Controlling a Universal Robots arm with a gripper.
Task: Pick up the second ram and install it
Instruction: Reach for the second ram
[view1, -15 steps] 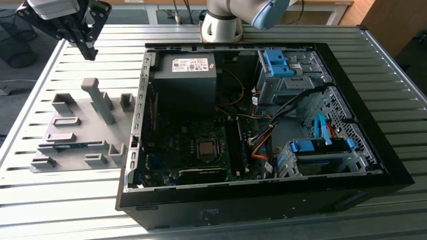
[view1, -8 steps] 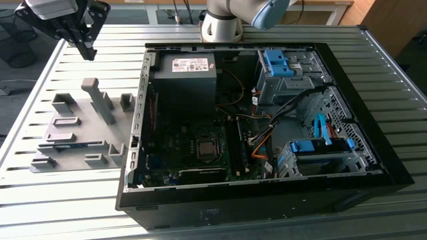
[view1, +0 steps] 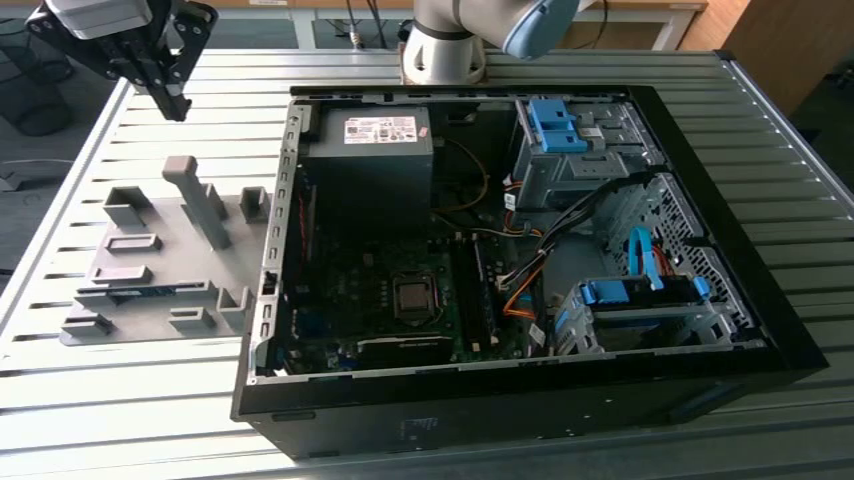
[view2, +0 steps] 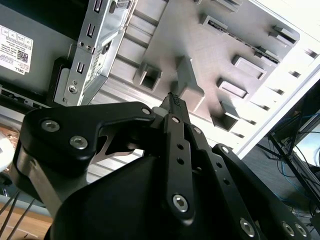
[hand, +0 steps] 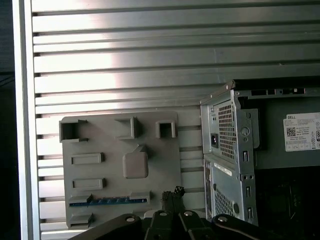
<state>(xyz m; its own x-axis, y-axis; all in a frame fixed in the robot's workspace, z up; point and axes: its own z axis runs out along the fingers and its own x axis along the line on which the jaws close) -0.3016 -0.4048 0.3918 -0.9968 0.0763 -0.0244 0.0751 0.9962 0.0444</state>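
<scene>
Black claw (view1: 171, 108), closed and empty, is held high over slatted metal table (view1: 227, 110). Thin blue-green memory stick (hand: 112, 201) lies slotted in grey plastic fixture (hand: 110, 145). Pickup is judged unstarted; an opened claw aligned along the stick is called for.

The counter (view1: 761, 140) was a slatted metal top, and its ridges caught bright light that glared off them in both wrist views. Beyond its far edge stood brown wooden furniture (view1: 787, 45), perhaps a desk or cabinet. A dark grey floor (view1: 20, 215) lay off the exterior view's left.
</scene>
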